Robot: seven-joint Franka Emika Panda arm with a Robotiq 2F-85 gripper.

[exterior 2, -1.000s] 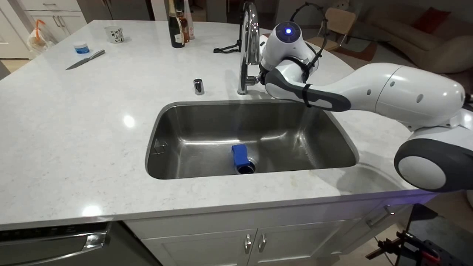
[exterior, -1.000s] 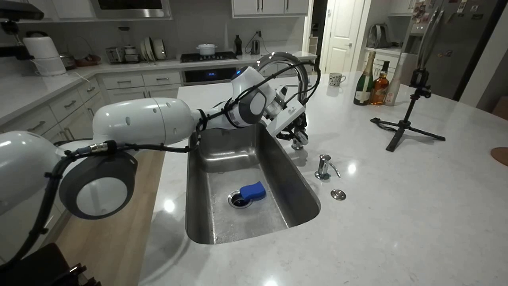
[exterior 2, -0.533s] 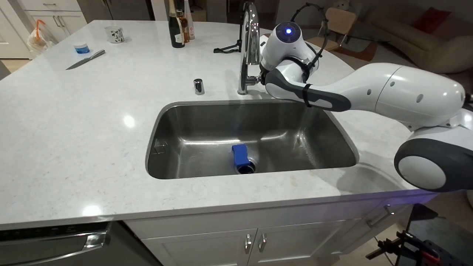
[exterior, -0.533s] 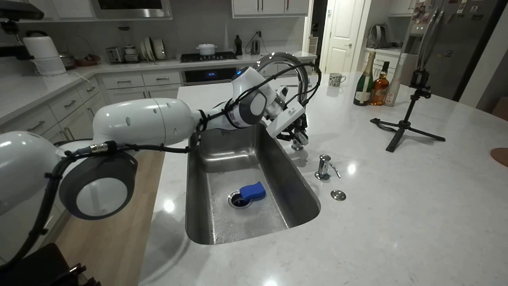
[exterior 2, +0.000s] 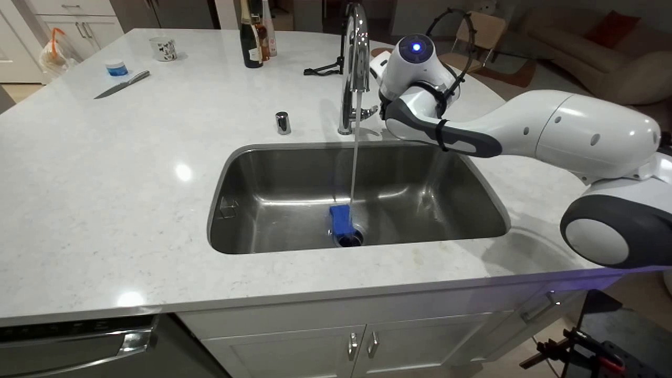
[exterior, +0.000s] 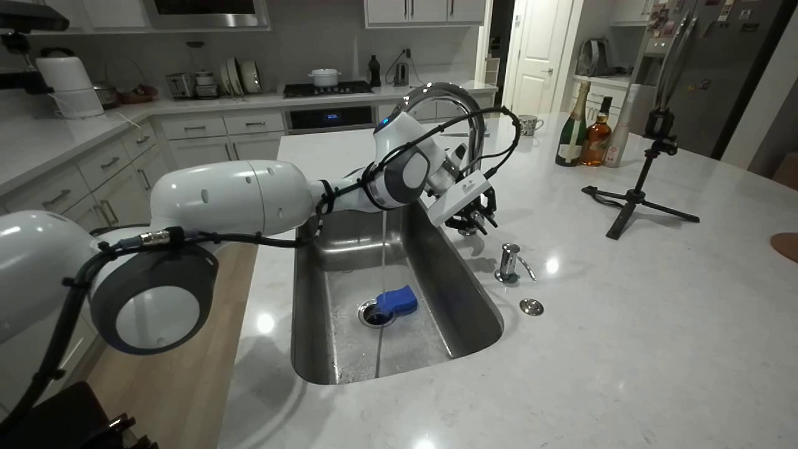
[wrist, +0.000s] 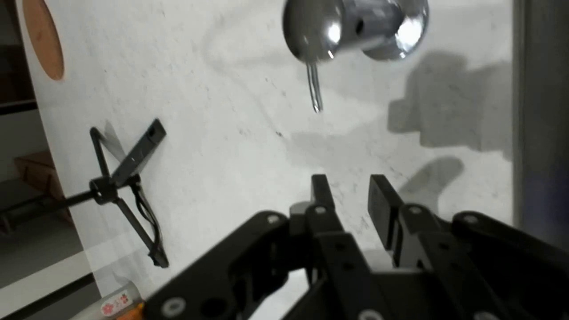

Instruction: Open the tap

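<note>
The tap (exterior: 479, 131) is a tall chrome gooseneck behind the sink; it also shows in an exterior view (exterior 2: 360, 58). Its side lever (exterior 2: 370, 111) sticks out from the base toward my gripper. A stream of water (exterior 2: 355, 163) falls from the spout into the sink. My gripper (exterior: 486, 223) is beside the tap's base, fingers pointing down toward the counter. In the wrist view the gripper (wrist: 349, 189) is open with nothing between its fingers. The tap and lever are out of the wrist view. The arm hides the fingers in an exterior view.
A blue sponge (exterior 2: 342, 220) lies by the drain in the sink (exterior 2: 446, 242). A short chrome fitting (exterior: 509, 262) stands near the gripper and shows in the wrist view (wrist: 313, 26). A round chrome cap (exterior: 532, 305), a black tripod (exterior: 633, 196) and several bottles (exterior: 570, 140) are on the counter.
Water now runs from the spout; none ran before. The gripper has moved a little away from the tap's base, and the lever's end now shows.
</note>
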